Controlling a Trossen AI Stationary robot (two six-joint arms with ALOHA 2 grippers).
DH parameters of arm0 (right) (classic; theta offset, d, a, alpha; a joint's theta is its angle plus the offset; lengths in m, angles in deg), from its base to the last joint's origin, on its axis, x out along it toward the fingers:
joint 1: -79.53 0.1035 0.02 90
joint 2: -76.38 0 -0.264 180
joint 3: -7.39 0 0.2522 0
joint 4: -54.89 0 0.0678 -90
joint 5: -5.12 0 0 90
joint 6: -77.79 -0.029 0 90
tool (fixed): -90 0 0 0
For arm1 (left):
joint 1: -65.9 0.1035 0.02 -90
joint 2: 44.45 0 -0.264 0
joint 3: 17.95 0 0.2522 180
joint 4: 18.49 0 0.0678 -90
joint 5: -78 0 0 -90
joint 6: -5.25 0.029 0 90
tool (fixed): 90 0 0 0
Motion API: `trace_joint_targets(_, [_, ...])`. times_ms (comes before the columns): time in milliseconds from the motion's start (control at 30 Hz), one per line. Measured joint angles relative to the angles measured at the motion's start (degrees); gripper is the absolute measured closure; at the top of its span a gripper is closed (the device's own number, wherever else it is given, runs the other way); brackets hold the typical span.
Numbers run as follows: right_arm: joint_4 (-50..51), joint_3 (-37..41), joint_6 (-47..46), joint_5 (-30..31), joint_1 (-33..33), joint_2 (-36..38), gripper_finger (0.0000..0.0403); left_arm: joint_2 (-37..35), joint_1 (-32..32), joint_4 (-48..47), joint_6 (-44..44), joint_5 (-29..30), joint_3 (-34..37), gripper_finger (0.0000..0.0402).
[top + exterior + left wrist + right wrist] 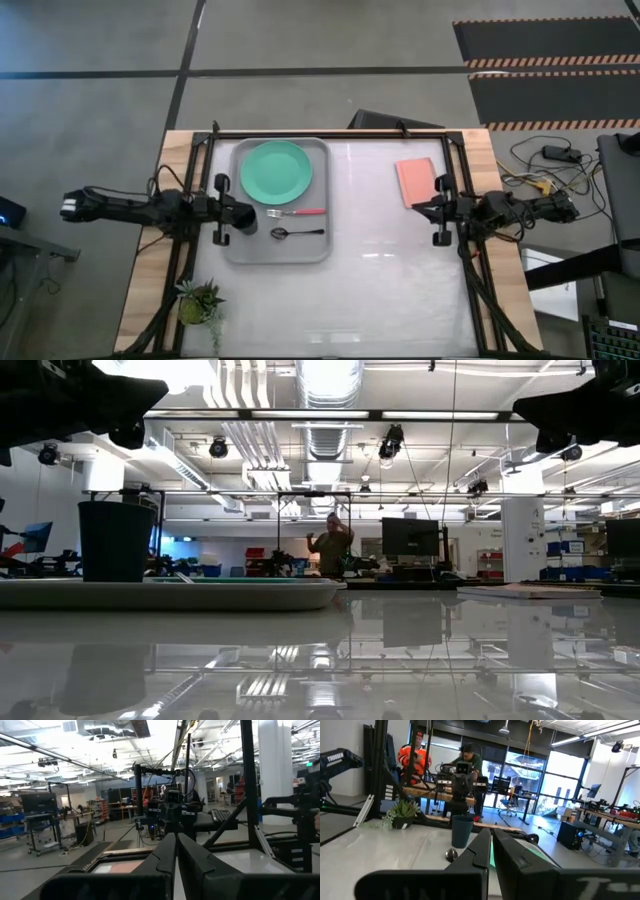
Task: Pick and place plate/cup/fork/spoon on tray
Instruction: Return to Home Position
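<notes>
The light-grey tray (pixel 240 250) lies at the table's left. On it are the mint-green plate (pixel 277 170), the fork (pixel 297 212) with its pink-red handle, the dark spoon (pixel 297 232) and the black cup (pixel 247 224), which stands upright at the tray's left edge. The cup also shows in the low view (pixel 117 540) and the right wrist view (pixel 461 831). My left gripper (pixel 243 211) is shut and empty, raised beside the cup, and points level toward the table's right (pixel 176 837). My right gripper (pixel 420 208) is shut and empty, raised at the table's right (pixel 490 832).
A pink rectangular pad (pixel 415 182) lies at the far right, close to my right gripper. A small potted plant (pixel 198 300) stands at the near left corner. The white table top (pixel 390 270) between the tray and the right arm is bare. People show in the room beyond the table.
</notes>
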Motion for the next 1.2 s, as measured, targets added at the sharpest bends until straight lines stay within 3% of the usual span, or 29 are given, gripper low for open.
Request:
trace_joint_targets(333, [1.37,0.23,-0.48,-0.01,0.00,0.00,0.0394,-3.29,0.43,-3.28,2.15,-0.13,0.24,0.0402])
trace_joint_targets(900, [4.28,2.40,0.57,-0.02,0.00,0.00,0.0394,-18.28,1.36,-20.86,-4.11,-0.27,1.25,0.0401])
trace_joint_targets(1200, [4.57,2.71,3.14,0.02,0.02,-0.44,0.0394,-18.84,1.36,-24.06,-4.52,-1.63,1.31,0.0401])
